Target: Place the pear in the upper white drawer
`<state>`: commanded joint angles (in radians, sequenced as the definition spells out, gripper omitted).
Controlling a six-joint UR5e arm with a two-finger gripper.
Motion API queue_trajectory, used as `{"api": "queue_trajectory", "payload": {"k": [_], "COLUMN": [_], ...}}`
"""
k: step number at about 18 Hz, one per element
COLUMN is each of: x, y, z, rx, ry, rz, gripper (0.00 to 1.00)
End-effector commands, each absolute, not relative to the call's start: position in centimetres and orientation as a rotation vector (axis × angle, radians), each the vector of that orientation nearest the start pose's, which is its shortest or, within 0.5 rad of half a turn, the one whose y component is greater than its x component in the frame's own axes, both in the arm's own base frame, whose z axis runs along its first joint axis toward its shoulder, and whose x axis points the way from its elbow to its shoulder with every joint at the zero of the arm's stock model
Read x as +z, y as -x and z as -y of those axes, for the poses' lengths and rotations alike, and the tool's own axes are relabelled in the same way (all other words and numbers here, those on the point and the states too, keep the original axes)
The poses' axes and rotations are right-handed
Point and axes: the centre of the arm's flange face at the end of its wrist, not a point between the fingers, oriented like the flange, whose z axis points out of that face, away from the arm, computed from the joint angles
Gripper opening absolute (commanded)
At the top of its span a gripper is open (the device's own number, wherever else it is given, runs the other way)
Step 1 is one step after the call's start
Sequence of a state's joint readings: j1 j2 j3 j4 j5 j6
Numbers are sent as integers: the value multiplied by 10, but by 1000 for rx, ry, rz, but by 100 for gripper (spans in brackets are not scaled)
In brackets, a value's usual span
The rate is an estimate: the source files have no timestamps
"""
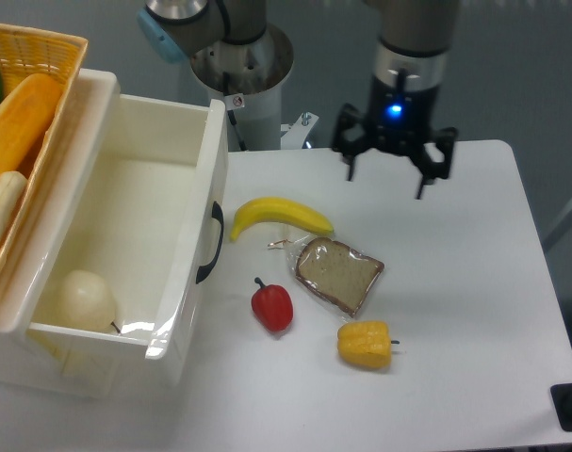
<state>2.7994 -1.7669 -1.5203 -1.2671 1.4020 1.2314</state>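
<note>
The pear (88, 299), pale cream with a thin dark stem, lies on the floor of the upper white drawer (177, 108), in its near corner. The drawer is pulled open at the left, its curved black handle (210, 242) facing the table. My gripper (386, 174) hangs open and empty above the far middle of the table, well to the right of the drawer and apart from everything.
A yellow banana (281, 217), a bagged bread slice (339, 273), a red pepper (272, 306) and a yellow bell pepper (365, 344) lie on the white table (465, 282). A yellow wicker basket (50, 56) with food sits above the drawer at far left. The robot base (240, 80) stands behind.
</note>
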Motion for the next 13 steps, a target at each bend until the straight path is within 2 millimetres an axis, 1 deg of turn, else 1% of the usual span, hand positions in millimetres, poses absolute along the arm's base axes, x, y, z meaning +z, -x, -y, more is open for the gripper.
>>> {"api": "queue_trajectory", "payload": {"k": [3, 5, 8, 10, 11, 12, 13], "x": [414, 400, 389, 369, 363, 359, 359], "y": [531, 543, 559, 573, 579, 582, 583], "z": [-324, -319, -307, -303, -300, -299, -298], "rx": [126, 103, 95, 89, 94, 89, 92], "ry": [3009, 3022, 3025, 3027, 3028, 3029, 3029], "rz": [-92, -95, -92, -108, -115, -113, -110], "gripper": [100, 100, 100, 100, 100, 100, 100]}}
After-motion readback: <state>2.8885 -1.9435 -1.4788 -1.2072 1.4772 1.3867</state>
